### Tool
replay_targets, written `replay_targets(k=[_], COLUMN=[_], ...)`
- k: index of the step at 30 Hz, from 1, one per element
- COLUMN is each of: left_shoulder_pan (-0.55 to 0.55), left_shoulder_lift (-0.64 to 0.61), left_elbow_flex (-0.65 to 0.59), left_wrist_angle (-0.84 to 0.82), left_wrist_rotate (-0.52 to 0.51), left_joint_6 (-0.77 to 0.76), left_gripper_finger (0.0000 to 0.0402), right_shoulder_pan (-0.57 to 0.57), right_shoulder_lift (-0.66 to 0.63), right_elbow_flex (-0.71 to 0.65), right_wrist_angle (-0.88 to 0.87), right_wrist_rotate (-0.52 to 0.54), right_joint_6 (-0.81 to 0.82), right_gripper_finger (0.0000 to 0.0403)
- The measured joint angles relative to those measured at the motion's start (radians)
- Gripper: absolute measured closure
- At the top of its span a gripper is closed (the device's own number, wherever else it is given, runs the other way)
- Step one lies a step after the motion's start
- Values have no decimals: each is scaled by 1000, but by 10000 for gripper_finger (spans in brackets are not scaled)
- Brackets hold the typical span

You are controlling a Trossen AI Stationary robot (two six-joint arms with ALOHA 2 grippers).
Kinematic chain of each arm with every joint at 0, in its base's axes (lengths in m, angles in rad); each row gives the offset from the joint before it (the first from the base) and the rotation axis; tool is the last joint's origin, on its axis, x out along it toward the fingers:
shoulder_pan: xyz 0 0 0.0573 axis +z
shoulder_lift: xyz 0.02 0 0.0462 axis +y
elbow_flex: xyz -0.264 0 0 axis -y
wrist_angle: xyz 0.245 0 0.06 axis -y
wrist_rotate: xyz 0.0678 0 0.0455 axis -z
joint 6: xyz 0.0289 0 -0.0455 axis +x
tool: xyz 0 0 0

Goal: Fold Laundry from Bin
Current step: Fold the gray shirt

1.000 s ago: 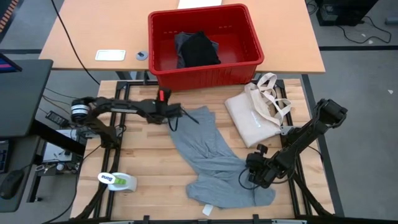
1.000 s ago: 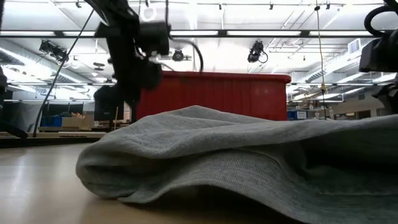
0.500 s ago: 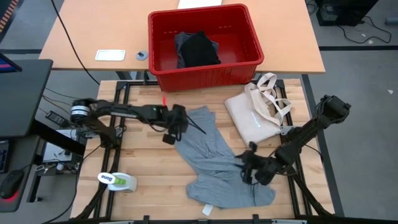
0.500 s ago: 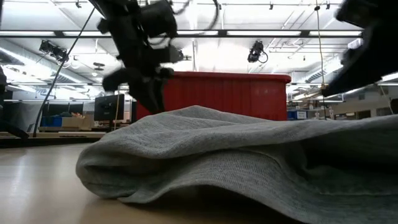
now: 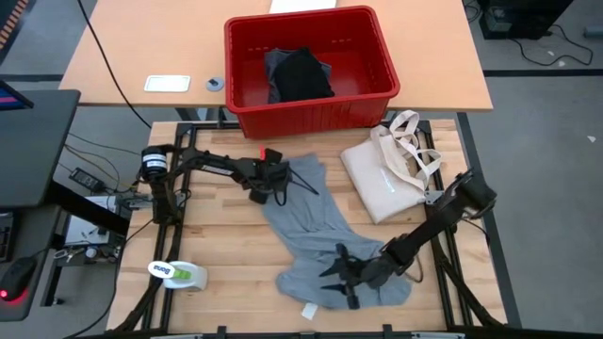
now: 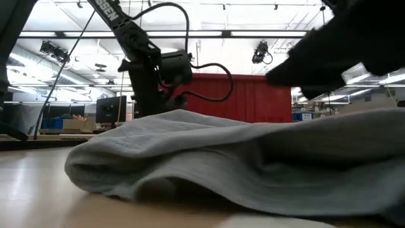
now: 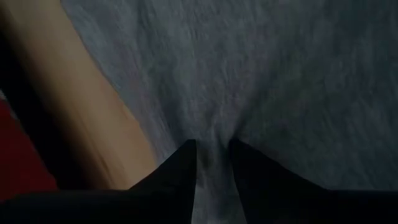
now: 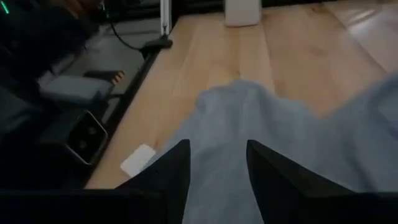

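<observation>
The light grey T-shirt lies rumpled on the wooden table, running from far left to near right. My left gripper is part open at its far left edge, which also shows in the left wrist view. My right gripper is open, low over the shirt's near part, with nothing between its fingers. The red bin stands beyond the table's far edge. It holds a black garment on top of a blue-grey one. My left gripper has a small pucker of the grey T-shirt between its two fingers, close to the shirt's far left edge. The fingers come from above, slanting down. The shirt stays lying on the table around them. One layer or several, I cannot tell. My right gripper: I cannot tell whether its fingers touch the cloth.
A cream tote bag with loop handles lies at the table's far right. A white and green object lies near the left front. A small white tag lies at the shirt's near edge. Bare wood shows left of the shirt.
My right gripper has gone toward the table's left, from beside the shirt's near right corner to over its near part. My left gripper has tipped down onto the shirt's far left edge. The shirt's near end has been pushed a little toward the left.
</observation>
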Motion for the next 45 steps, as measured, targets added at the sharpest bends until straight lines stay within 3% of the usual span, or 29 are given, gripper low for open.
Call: replay_targets(k=[8,17,24,28,33,36,38,42,45], left_shoulder_pan=[63,90,90,89,89,90,90,90,92], left_shoulder_lift=[-7,-7,-8,-8,-8,-8,-8,-8,-8], left_elbow_flex=[-3,-3,-3,-3,-3,-3,-3,-3,-3], left_wrist_angle=[92,103,118,119,128,136,137,137,140], left_wrist_rotate=[41,43,65,68,68,67,67,66,63], left_joint_6=[56,51,72,73,98,107,108,107,100], left_gripper_finger=[290,290,290,290,290,290,290,290,290], right_shoulder_pan=[-53,-22,35,80,116,126,136,143,127], right_shoulder_lift=[169,273,250,190,67,1,-30,-32,27], right_elbow_flex=[154,289,313,310,310,310,311,311,311], right_wrist_angle=[-72,-245,-279,-360,-483,-459,-440,-437,-351], right_wrist_rotate=[29,-61,-417,-498,-457,-411,-331,-67,-35], right_joint_6=[-3,27,232,303,306,238,174,120,81], right_gripper_finger=[238,239,255,272,291,293,293,294,294])
